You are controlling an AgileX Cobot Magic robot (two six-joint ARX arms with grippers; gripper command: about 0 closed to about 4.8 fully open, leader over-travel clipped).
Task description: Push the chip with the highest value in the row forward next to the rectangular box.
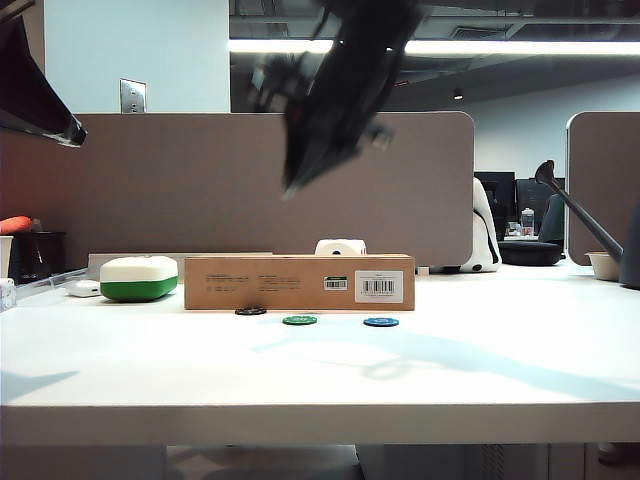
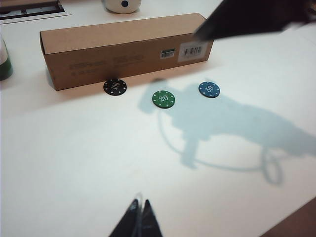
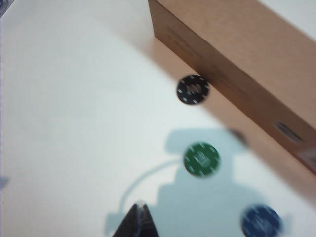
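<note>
My right tool [image 3: 138, 219] hangs well above the counter [image 1: 320, 370] with its tips pinched together, nothing in them. In the exterior view it's a blurry dark shape [image 1: 300, 170] up over the box [image 1: 298, 281]. The left tool [image 2: 139, 219] is pinched tight and empty too, high over the near side of the counter.

The black chip [image 3: 192, 89], marked 100, sits right at the foot of the box, just beside its front face; can't tell if it's actually touching. The green chip [image 2: 163, 98] (20) and blue chip [image 2: 209, 89] (50) lie farther out from the box. A white-and-green case [image 1: 139, 278] sits beside the box's left end.
</note>
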